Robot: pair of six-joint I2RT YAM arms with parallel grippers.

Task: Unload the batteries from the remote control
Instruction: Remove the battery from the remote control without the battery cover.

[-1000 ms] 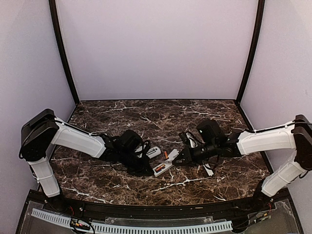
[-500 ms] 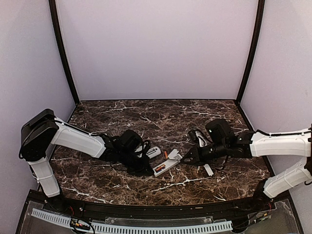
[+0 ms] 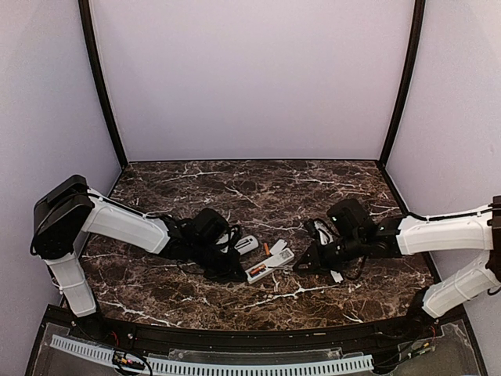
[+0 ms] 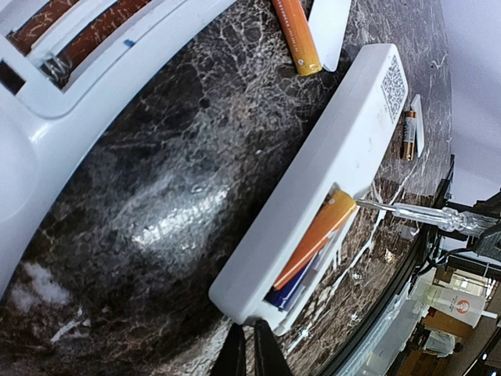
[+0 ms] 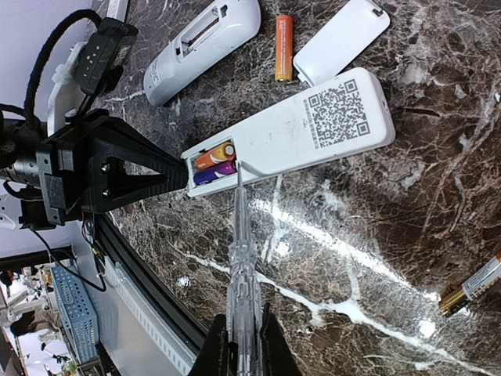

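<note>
Surface: dark brown marble tabletop (image 3: 235,180) veined in white, enclosed by plain lilac walls (image 3: 250,78).
Left gripper (image 4: 249,356): black fingers pressed together with nothing between them, tips low over the marble just off the open end of the flat remote.
Rounded white plastic remote (image 5: 205,48): lies face down at the left of the group, battery bay uncovered and empty.
Loose orange battery (image 5: 283,47): lies on the marble between the two remotes, against the edge of a small white rectangular cover plate (image 5: 340,39).
Flat white rectangular remote (image 5: 313,133): face down at centre, square code label (image 5: 339,110) upward, bay open at the end nearest the left gripper.
Seated cells: orange cell (image 5: 214,155) and purple-blue cell (image 5: 210,172) lie together in that bay; the orange one appears tilted, one end raised at the rim.
Clear-handled screwdriver (image 5: 241,266): slim metal tip rests at the bay's edge, touching the raised end of the orange cell.
Right gripper (image 5: 244,352): clamped around the screwdriver's handle.
Copper-and-silver battery (image 5: 470,288): lies on the marble at the far right, well apart from both remotes, beside a second white cover plate (image 4: 419,129).
</note>
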